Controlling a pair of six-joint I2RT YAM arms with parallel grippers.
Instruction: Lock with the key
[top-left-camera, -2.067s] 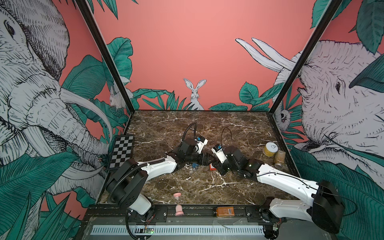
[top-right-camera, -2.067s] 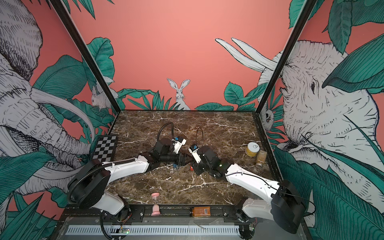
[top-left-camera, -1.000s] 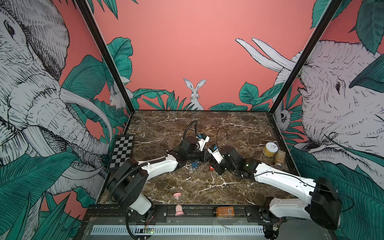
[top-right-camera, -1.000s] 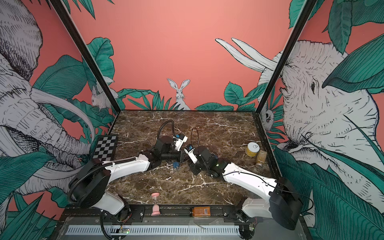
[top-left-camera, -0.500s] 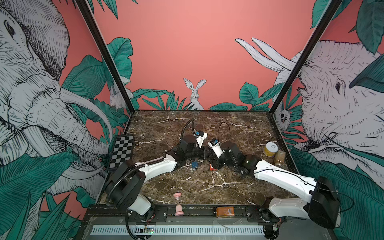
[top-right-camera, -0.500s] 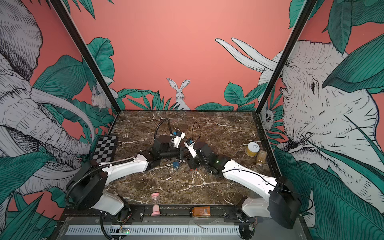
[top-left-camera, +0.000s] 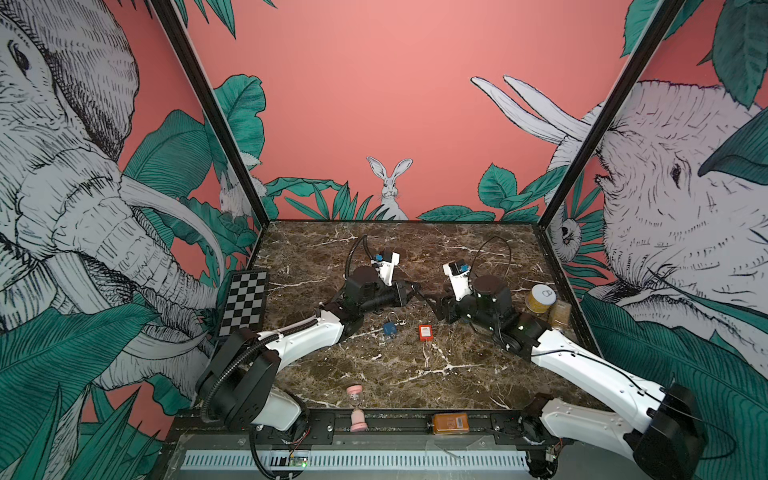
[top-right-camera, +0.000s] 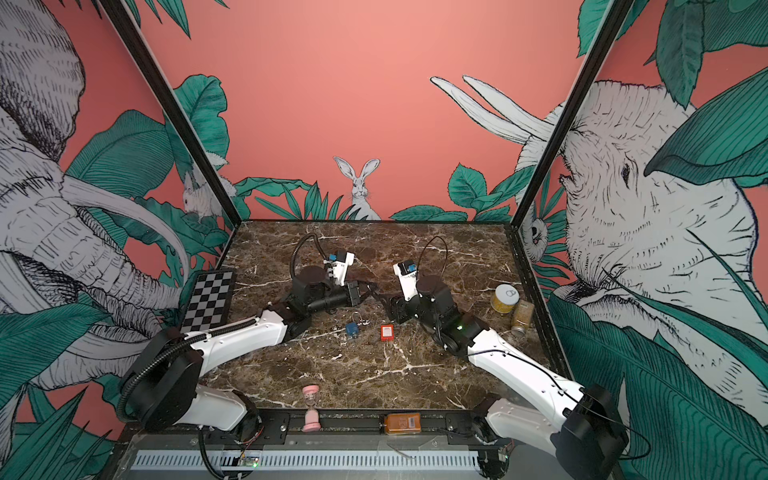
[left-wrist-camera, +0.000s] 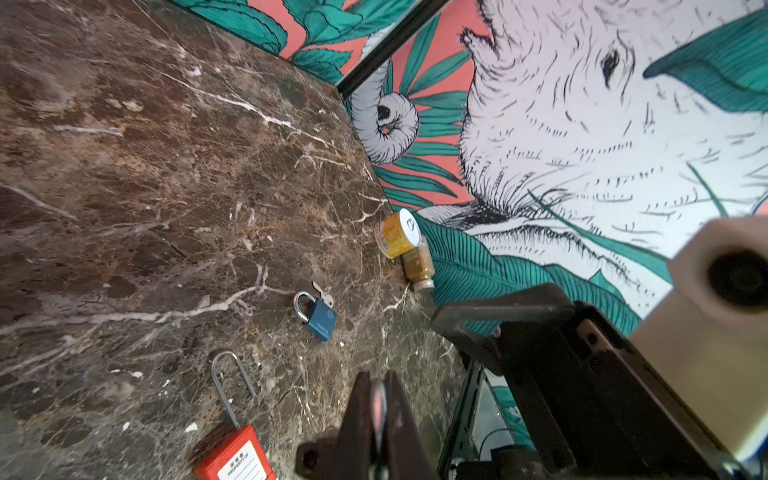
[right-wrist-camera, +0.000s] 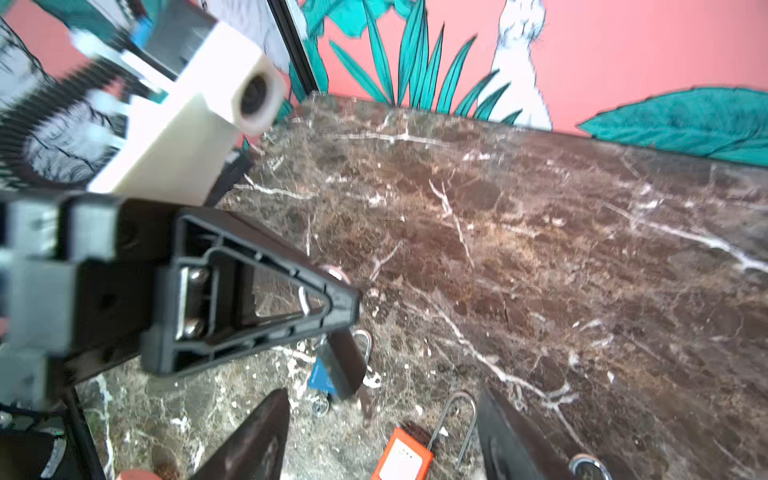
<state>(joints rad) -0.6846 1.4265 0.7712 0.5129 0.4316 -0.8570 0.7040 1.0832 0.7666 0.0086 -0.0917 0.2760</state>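
At centre of both top views, left gripper (top-left-camera: 415, 289) clamps a key (left-wrist-camera: 378, 405); right gripper (right-wrist-camera: 384, 395) gapes near the red padlock (top-left-camera: 424, 332).

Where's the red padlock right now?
In both top views the red padlock lies flat on the marble table, near its middle, just right of the blue padlock, not touching it.

A robotics lab test cell is being shown in both top views. A marble-patterned tabletop (top-left-camera: 415, 374) is being enclosed by printed jungle-mural panels (top-left-camera: 415, 83), with a painted rabbit (top-left-camera: 390, 187) at 12 o'clock, and the panels are being framed by black posts (top-left-camera: 208, 112). A left arm (top-left-camera: 299, 338) and a right arm (top-left-camera: 590, 370) are being carried on a mounting rail (top-left-camera: 399, 422) at 6 o'clock, beside a slotted cable duct (top-left-camera: 374, 459). A checkerboard calibration board (top-left-camera: 244, 302) is being kept at 9 o'clock.
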